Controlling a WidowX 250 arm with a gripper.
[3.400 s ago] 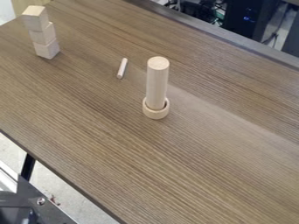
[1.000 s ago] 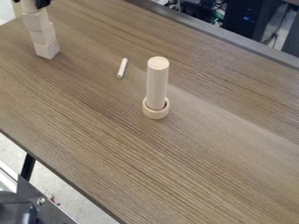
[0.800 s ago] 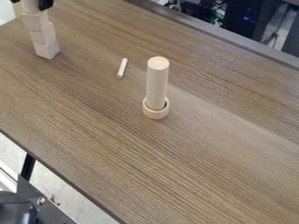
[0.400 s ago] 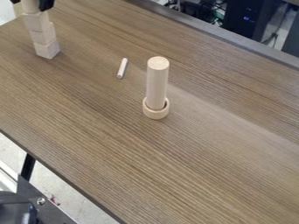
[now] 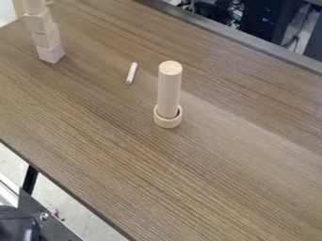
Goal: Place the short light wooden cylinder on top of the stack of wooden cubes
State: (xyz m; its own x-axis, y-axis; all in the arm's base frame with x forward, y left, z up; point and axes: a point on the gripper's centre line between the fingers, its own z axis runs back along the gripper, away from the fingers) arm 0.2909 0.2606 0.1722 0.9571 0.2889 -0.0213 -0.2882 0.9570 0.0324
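A round wooden piece [image 5: 33, 6] stands with its long axis upright atop three stacked blocks [image 5: 46, 36] on the table [image 5: 220, 169], though the gripper's direction from it, opening and hold cannot be told.

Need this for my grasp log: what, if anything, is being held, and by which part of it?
Cannot be told: the wooden cylinder atop the stacked blocks shows no grip on its visible part, but its top is cut off.
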